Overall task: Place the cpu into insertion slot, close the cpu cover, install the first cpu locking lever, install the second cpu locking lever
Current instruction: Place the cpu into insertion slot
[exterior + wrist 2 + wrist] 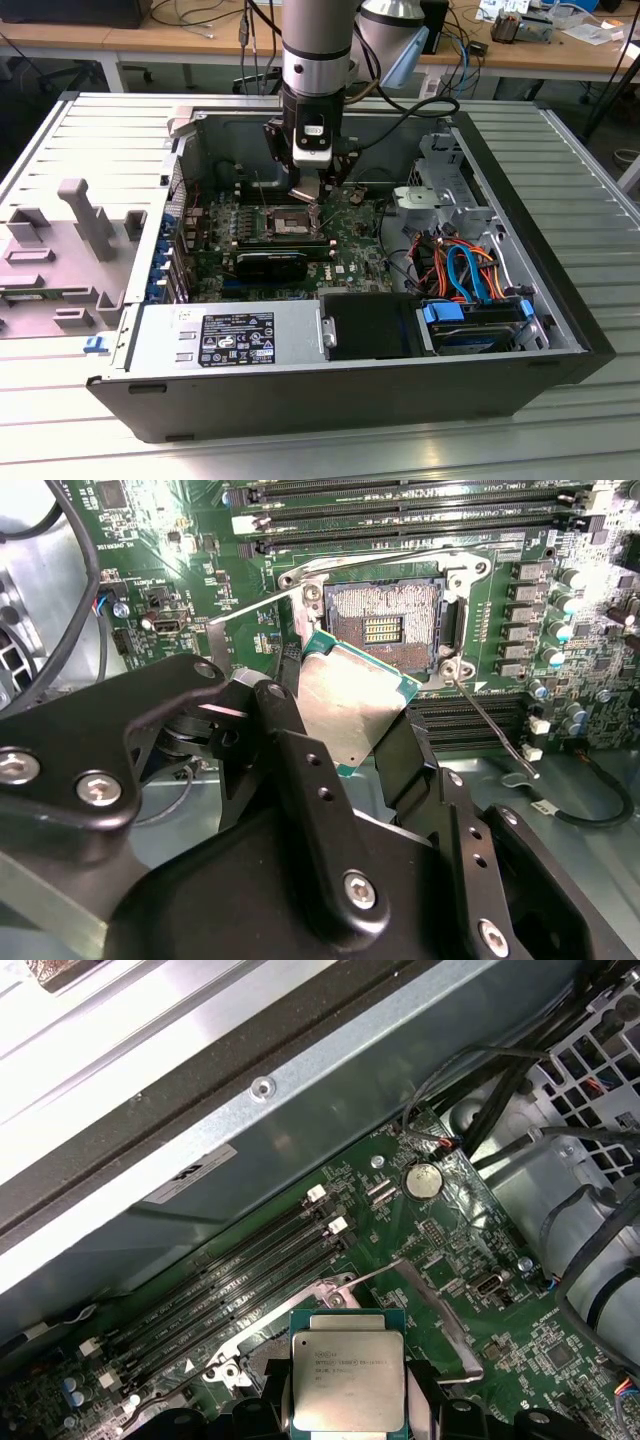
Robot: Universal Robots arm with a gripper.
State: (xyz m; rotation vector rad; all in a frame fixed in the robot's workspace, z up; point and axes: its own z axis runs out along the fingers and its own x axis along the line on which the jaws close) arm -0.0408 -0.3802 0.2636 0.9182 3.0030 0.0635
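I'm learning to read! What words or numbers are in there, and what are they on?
cpu, held in the hand: dark print on its metal top, too small to read.
black label on the grey box: white print, too small to read.
green circuit board: tiny white marks, unreadable.
grey sticker on the case wall: unreadable.
Nothing I can quote.

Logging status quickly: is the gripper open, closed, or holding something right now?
Gripper: closed on the cpu, held close to the insertion slot, not yet seated.
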